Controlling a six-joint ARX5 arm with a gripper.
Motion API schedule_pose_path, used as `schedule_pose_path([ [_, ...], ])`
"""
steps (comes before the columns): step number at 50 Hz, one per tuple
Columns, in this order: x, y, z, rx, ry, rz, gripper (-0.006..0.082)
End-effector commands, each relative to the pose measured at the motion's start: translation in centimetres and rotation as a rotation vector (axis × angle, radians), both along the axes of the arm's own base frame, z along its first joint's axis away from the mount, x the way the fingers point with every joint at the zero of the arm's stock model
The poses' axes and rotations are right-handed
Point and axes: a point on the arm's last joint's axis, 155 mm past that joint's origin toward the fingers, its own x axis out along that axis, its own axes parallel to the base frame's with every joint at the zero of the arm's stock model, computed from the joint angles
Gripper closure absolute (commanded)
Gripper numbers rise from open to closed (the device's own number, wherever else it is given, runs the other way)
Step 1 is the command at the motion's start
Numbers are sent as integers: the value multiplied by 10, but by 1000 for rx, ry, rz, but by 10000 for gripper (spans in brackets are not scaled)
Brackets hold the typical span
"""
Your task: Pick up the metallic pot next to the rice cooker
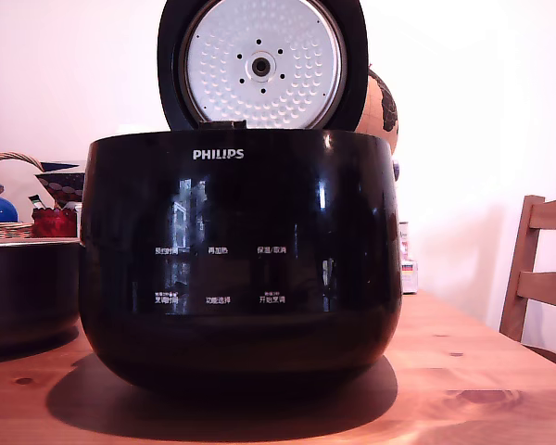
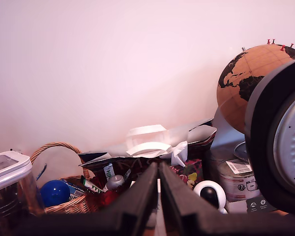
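Exterior view: the metallic pot (image 1: 28,292) sits at lower left, touching the rice cooker (image 1: 239,255). Wrist view shows the gripper (image 2: 159,196) nearly closed, empty, pot unseen.

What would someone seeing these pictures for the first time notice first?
The big glossy black rice cooker fills the middle of the exterior view, its lid standing open with the silver dimpled plate facing out. At that view's left edge, the smaller dark metallic pot sits beside it on the wooden table. In the wrist view, the hand shows nearly closed fingers, with a cork globe by the wall.
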Motion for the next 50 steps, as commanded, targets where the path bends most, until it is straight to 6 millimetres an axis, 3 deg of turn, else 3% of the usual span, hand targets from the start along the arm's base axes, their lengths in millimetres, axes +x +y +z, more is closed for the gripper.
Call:
schedule_pose_path([
  [1, -1, -6, -2, 0, 0, -35, 786],
  [17, 1, 0, -3, 21, 1, -16, 788],
  [27, 8, -4, -15, 160, 111, -59, 788],
  [39, 14, -11, -45, 433, 333, -193, 788],
  [50, 7, -15, -85, 636, 558, -398, 788],
])
